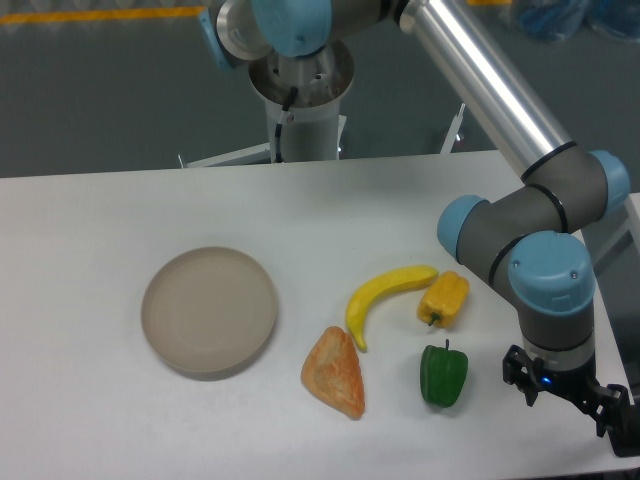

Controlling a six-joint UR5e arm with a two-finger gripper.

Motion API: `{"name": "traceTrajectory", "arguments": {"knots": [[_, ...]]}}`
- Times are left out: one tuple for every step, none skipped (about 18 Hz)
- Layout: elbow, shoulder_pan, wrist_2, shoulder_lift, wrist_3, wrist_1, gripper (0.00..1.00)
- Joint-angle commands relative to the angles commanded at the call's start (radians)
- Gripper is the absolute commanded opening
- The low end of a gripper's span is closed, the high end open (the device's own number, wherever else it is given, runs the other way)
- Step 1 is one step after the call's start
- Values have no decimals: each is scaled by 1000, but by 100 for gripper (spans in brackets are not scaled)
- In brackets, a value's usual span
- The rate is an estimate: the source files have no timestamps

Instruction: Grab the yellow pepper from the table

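- The black two-finger claw [600,405] hangs low at the white matte worktop's [90,400] near right corner, partly cut off; it is wide open.
- Beside it stands a green toy bell pepper [444,374].
- Beyond that, the small blocky yellow-orange toy pepper [443,299] lies just beside a curved yellow banana [384,297].

Glossy plastic yellow pepper [443,299]; matt white table [120,210]; matt beige plate [209,311].

single fixed camera, raised front view, angled down across the table [100,210], facing the arm's base [300,100]
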Motion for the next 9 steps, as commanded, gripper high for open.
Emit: {"name": "traceTrajectory", "arguments": {"knots": [[-2,0,0,0,-2,0,100],[-3,0,0,2,-2,0,100],[-3,0,-2,3,-2,0,100],[-11,0,0,8,-3,-2,100],[-15,0,3,11,-5,-2,100],[-18,-2,2,14,-14,-2,100],[-17,-2,-2,12,-31,-2,100],[-17,-3,0,9,-53,0,100],[-20,-9,3,9,-73,-2,100]]}}
